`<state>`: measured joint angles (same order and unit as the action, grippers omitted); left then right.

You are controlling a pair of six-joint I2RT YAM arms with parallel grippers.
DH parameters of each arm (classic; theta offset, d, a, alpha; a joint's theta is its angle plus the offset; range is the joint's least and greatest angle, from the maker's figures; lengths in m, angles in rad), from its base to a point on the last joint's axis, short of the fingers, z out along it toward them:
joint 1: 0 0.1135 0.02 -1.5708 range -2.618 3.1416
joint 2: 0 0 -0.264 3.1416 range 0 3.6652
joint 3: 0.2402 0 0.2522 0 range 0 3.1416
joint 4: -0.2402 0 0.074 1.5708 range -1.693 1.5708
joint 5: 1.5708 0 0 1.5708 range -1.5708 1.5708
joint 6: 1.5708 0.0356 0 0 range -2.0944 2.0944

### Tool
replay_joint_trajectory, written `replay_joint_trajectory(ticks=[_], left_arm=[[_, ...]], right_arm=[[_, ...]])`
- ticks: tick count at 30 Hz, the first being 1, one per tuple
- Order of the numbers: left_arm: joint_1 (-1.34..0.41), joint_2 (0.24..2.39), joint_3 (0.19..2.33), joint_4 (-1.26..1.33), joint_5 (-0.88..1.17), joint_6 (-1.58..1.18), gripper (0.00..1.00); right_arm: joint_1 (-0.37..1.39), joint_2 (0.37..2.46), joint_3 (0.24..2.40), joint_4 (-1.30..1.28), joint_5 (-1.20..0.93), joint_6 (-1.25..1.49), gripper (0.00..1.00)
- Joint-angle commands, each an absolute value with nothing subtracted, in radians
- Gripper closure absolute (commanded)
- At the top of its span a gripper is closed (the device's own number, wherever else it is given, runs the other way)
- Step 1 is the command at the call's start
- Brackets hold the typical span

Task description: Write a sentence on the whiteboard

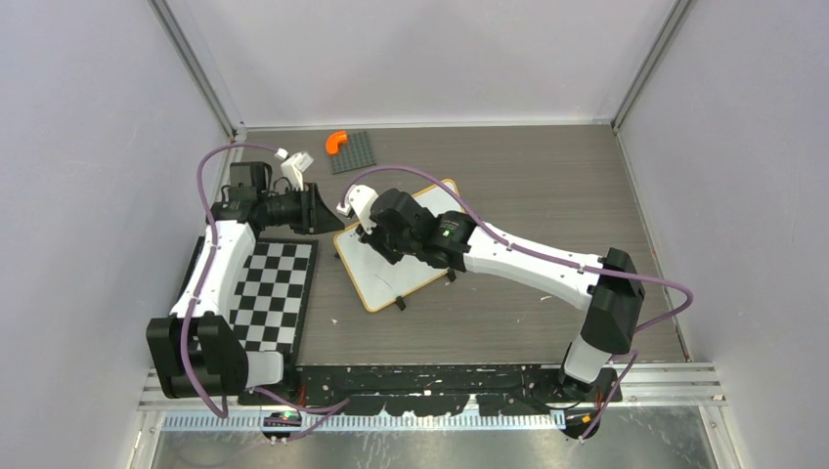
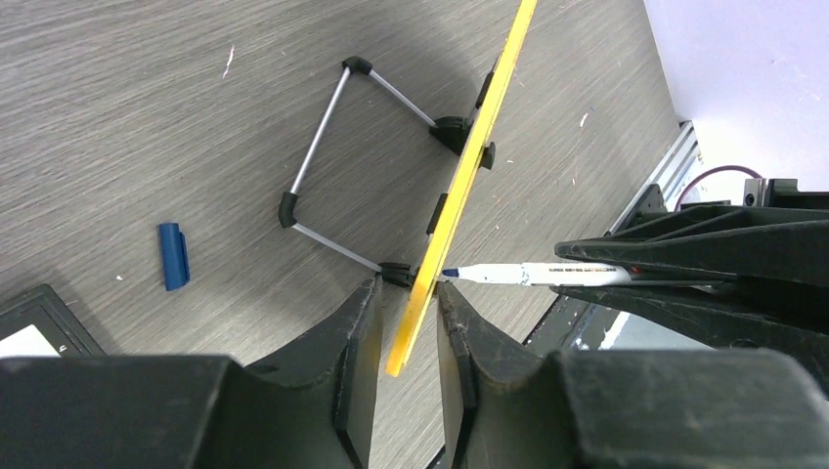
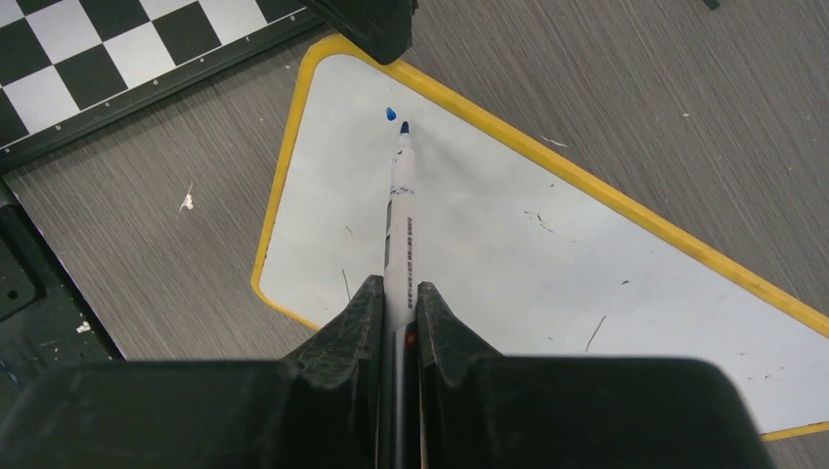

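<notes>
Near whiteboard [image 3: 508, 225] corner: marker [image 3: 402, 225] clamped tight in right gripper [image 3: 398, 293], tip just beside blue dot [image 3: 390, 113]; yellow rim [image 2: 469, 156] straddled by left gripper [image 2: 409, 285], jaws slightly parted.

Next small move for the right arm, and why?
Probably drag the marker tip along the whiteboard to begin the first letter: the right gripper is shut on it, its tip sits at the board by a lone blue dot, and the left gripper straddles the board's rim.

Whiteboard [image 1: 389, 278] right of checkerboard mat [image 1: 279, 293], studded plate [image 1: 354, 152] behind both.
</notes>
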<state>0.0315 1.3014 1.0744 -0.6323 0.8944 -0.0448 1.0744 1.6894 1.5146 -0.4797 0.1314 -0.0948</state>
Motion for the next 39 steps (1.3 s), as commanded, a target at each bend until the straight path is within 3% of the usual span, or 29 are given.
replay_joint_trajectory(ticks=[1,11,26,39], left_arm=[[0.044,1.272,1.078,-0.6,0.918,-0.058,0.71],[0.046,1.292,1.071,-0.608,0.905,-0.048,0.73],[0.046,1.295,1.057,-0.609,0.914,-0.025,0.96],[0.046,1.292,1.055,-0.611,0.93,-0.008,1.0]], right_arm=[[1.08,1.69,1.526,-0.454,0.157,-0.081,1.0],[1.082,1.7,1.535,-0.467,0.119,-0.074,1.0],[1.081,1.733,1.577,-0.474,0.152,-0.068,1.0],[1.085,1.751,1.603,-0.485,0.154,-0.077,1.0]])
